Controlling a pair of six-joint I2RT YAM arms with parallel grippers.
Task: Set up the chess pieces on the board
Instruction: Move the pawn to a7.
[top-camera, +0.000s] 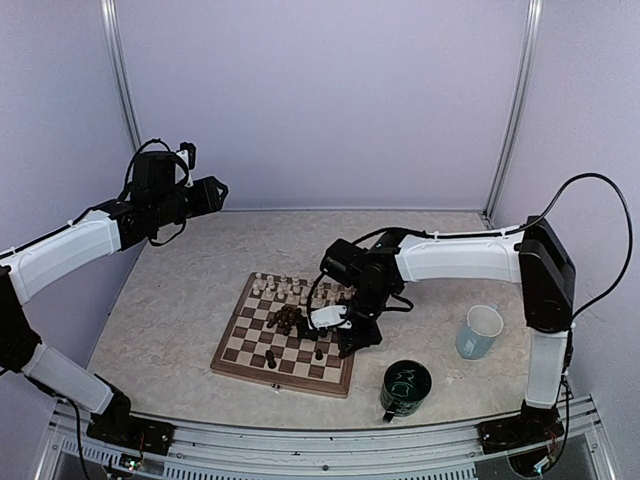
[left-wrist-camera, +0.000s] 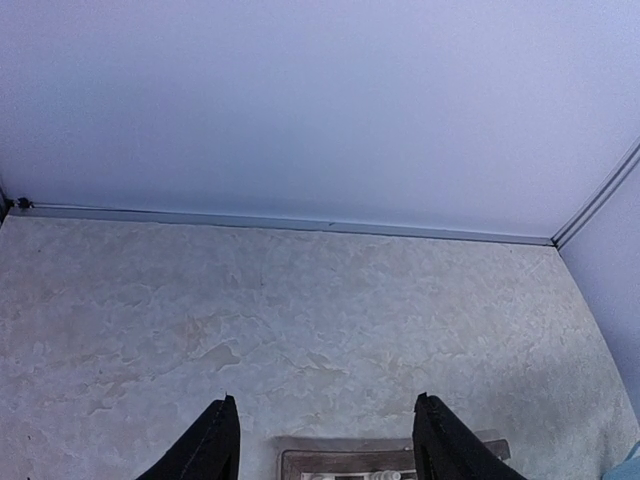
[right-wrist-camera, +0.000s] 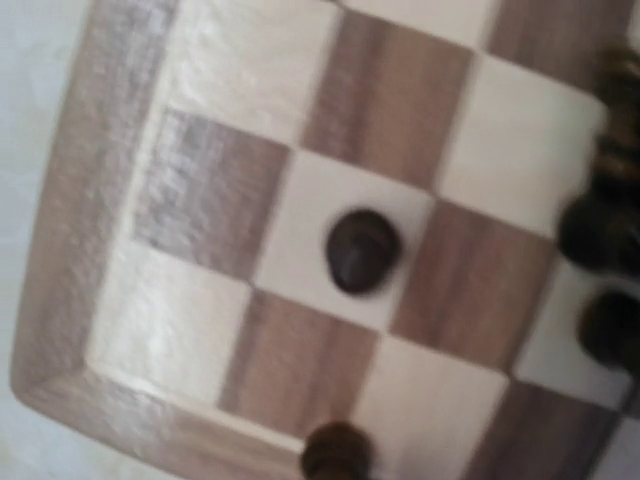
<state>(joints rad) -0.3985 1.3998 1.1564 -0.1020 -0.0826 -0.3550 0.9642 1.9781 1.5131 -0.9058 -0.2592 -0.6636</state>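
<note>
The board (top-camera: 240, 340) lies mid-desk, with cream pieces (top-camera: 278, 286) ranked along its far edge and dark pieces (top-camera: 289, 319) heaped at the centre. The right gripper (top-camera: 345, 338) hangs low over the near right corner, probably holding a dark piece beside a lone one on a pale square. The left gripper (left-wrist-camera: 323, 405) waits high at the far left, spread and empty, out of the way.

Left arm (top-camera: 70, 250), white-shelled with black joints, raised from 7 o'clock toward 1 o'clock, its black two-finger left gripper (top-camera: 218, 193) level with fingers (left-wrist-camera: 215, 445) spread; matching right arm (top-camera: 460, 255), forearm stretched toward 9 o'clock, black right gripper (top-camera: 348, 345) pointing down, jaw gap unreadable.
</note>
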